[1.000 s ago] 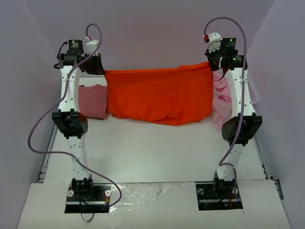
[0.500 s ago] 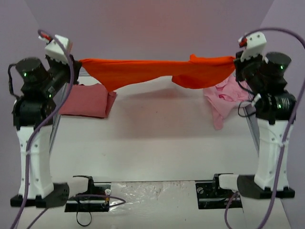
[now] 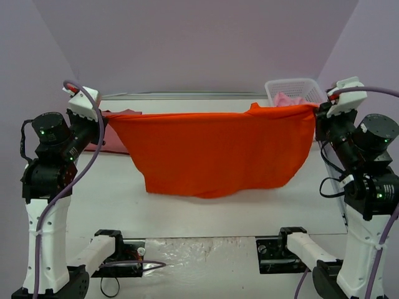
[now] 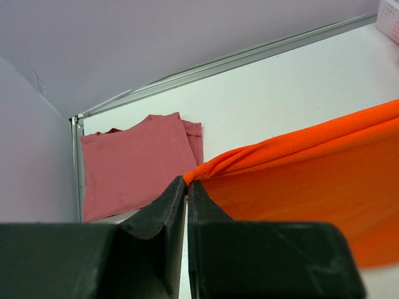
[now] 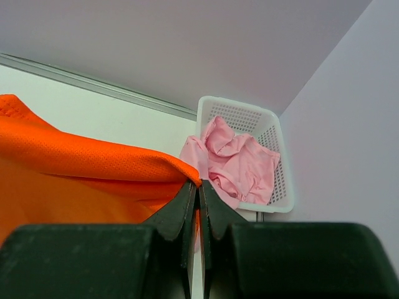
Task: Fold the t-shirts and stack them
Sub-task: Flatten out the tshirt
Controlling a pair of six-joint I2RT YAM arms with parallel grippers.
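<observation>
Top external view: above the middle of a white table (image 3: 187, 212), we see an orange shirt (image 3: 212, 149) hanging stretched in the air like a banner, held at both ends. On the left, the left gripper (image 4: 186, 182) is clamped tight on one upper corner of the orange shirt. The left wrist view shows its dark fingers pinched together with the mesh cloth bunched at their tips. Beyond that gripper, a rose-red shirt (image 4: 134, 162) lies folded flat in the table's far left corner.

Moving to the middle, the orange shirt's top edge runs nearly level and taut. Its bottom edge sags in a loose curve and, as far as we can tell, does not touch the table. We judge the cloth to be light, soft and floppy, so it will droop wherever it is not held. The corners or the top hem look like the sensible places to grip it.

On the right, the right gripper (image 5: 199, 185) is likewise pinched closed on the opposite upper corner. Beyond it, in the far right corner, a white plastic basket (image 5: 240, 115) holds crumpled pink shirts (image 5: 234, 162). We judge that the basket and the folded shirt sit close to the ends of the spread cloth, which could brush them when it is laid down.
</observation>
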